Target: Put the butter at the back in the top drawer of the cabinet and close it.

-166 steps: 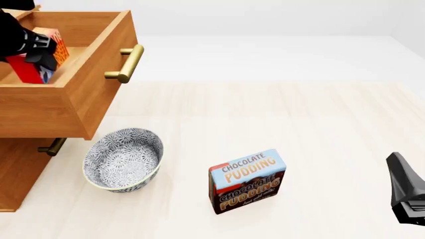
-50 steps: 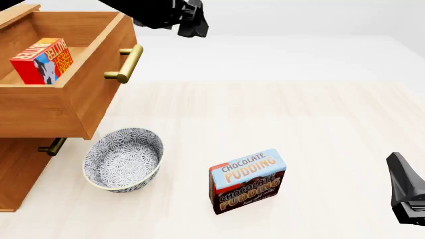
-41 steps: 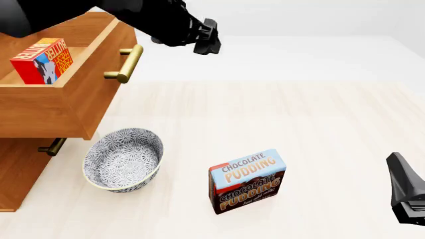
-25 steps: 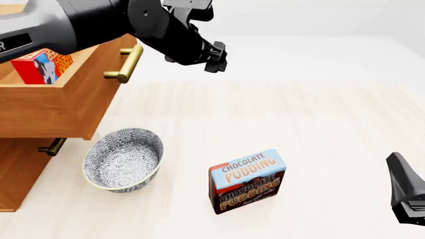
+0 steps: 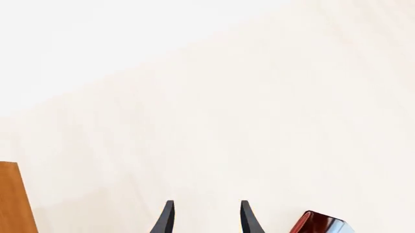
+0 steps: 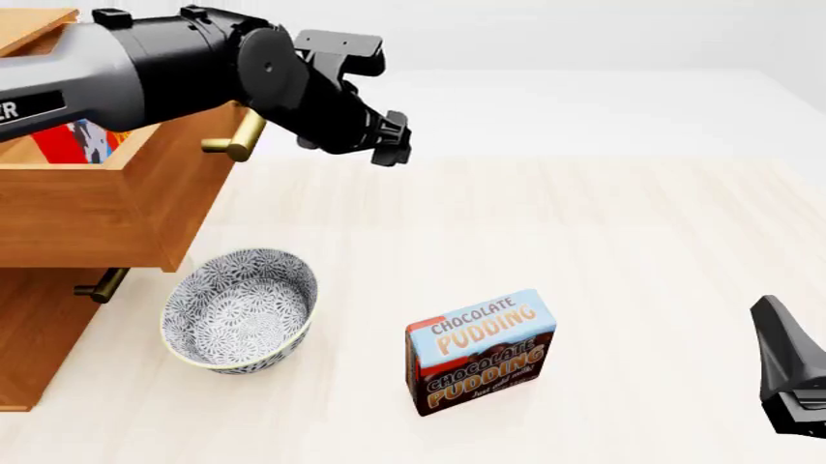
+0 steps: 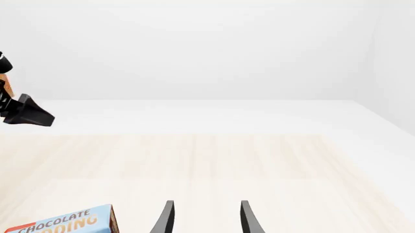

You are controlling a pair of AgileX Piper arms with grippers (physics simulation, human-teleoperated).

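A light wooden cabinet [image 6: 39, 338] stands at the left edge of a pale wooden table [image 6: 620, 251], and everything here is placed relative to it. Its top drawer [image 6: 116, 193] is pulled out, open toward the table's middle, with a brass bar handle [image 6: 236, 143] on its front. Inside the drawer, a small part of the red butter [image 6: 75, 140] box shows, mostly hidden behind the left arm [image 6: 142, 68].

That arm reaches across the open drawer, and the left gripper [image 6: 391, 147] hangs in the air just past the drawer's handle, above the table. In the left wrist view its two dark fingertips [image 5: 167, 218] stand apart with only bare table between them, holding nothing.

In front of the cabinet, below the open drawer, sits a patterned blue-and-white bowl [image 6: 239, 309]. Farther from the cabinet, toward the table's middle, stands a blue-and-brown chocolate pudding box [image 6: 481, 351].

The right gripper [image 7: 205, 218] rests well away from the cabinet, at the opposite edge of the table. Its fingers are likewise parted and empty.
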